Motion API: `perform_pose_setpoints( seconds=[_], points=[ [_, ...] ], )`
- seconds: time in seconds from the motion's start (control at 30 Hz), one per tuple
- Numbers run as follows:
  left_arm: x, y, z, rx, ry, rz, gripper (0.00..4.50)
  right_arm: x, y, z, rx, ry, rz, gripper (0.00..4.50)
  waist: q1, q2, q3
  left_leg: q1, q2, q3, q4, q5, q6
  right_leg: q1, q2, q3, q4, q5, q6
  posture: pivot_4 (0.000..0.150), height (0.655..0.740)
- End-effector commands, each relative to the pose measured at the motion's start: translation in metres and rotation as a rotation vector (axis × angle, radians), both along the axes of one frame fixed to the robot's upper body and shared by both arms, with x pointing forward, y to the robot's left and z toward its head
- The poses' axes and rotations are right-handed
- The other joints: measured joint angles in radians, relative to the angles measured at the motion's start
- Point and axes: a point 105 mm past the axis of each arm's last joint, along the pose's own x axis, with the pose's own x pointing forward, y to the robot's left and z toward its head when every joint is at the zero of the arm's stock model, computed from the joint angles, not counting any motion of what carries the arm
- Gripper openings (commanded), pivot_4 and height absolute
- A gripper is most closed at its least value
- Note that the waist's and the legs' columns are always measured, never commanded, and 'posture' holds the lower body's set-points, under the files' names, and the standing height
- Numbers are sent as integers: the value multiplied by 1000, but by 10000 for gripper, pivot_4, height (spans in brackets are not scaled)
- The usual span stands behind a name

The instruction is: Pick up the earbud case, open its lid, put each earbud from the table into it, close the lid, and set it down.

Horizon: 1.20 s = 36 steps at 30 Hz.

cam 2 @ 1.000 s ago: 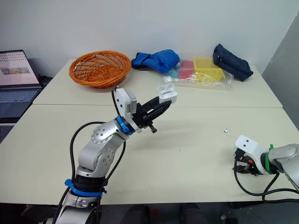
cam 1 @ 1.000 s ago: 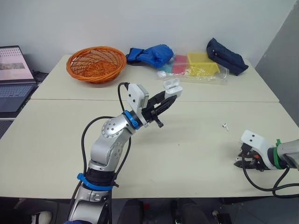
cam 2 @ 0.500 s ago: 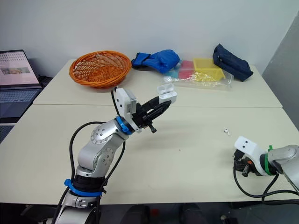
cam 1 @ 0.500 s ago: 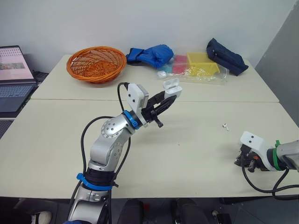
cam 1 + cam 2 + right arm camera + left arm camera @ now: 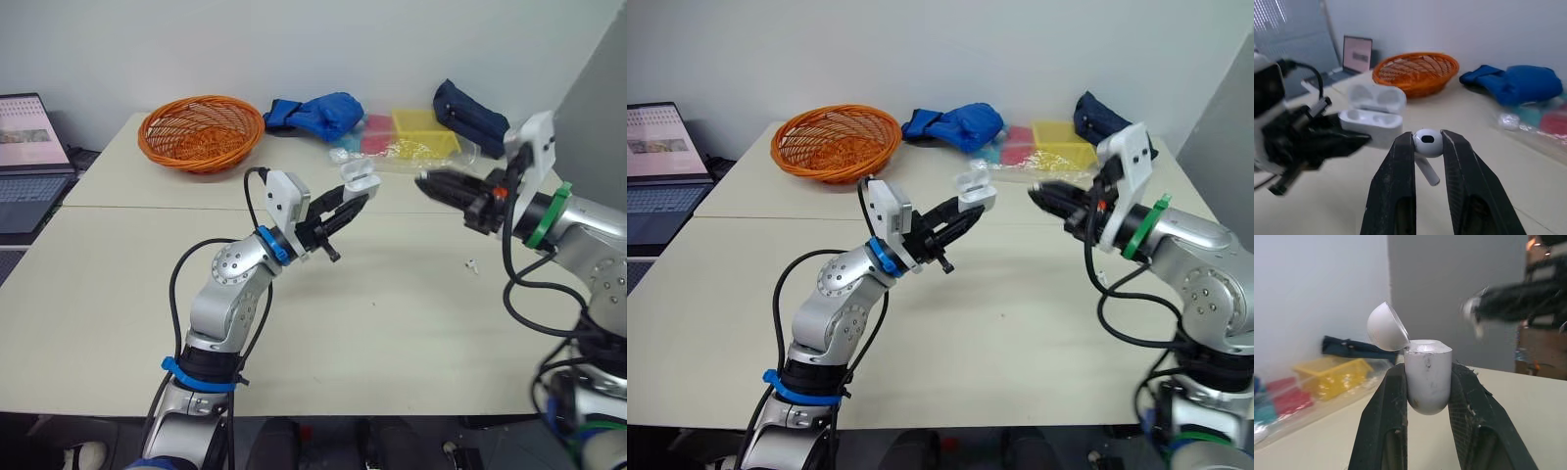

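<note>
The white earbud case (image 5: 360,180) hangs above the table's middle with its lid tipped open, and my left gripper (image 5: 355,195) is shut on its body. In the left wrist view the case (image 5: 1427,376) sits between both black fingers (image 5: 1388,406). My right gripper (image 5: 423,183) is raised at the same height, just to the right of the case and apart from it. It is shut on a white earbud (image 5: 1427,143), stem hanging down. The open case (image 5: 1371,125) shows two empty wells. A second earbud (image 5: 473,264) lies on the table at the right.
Along the table's far side stand an orange basket (image 5: 203,132), a blue cloth bundle (image 5: 315,112), a plastic bag with yellow and red boxes (image 5: 411,139) and a dark blue pouch (image 5: 473,117). A laptop (image 5: 27,157) sits off the table's left.
My right arm has lifted from the table's front right edge to mid-air and now points at the case with an earbud in its fingers. The left gripper with the case has barely moved.
</note>
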Motion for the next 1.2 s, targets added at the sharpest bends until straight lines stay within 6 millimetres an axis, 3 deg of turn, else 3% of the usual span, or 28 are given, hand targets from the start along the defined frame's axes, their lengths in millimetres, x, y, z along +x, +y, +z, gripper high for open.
perform_pose_setpoints(
  seconds=[0.03,0.27,1.2],
  points=[
    [2,-5,17,-36,-60,-6,7511,-5,2,25,134,-67,-54,4100,0,0,0,-3,-1,1,0,0,0,-2,-1,0,0,1,0,1500,7400],
    [9,-21,31,-83,-84,-32,7511,-9,27,32,344,-86,7,4100,-2,0,0,-2,-1,3,1,0,0,-2,-2,1,0,1,2,1500,7400],
    [4,-32,51,-162,-107,-30,7511,17,48,18,446,-131,-35,4100,-17,0,0,-1,0,2,0,0,0,-2,0,1,1,0,2,1500,7400]
  ],
)
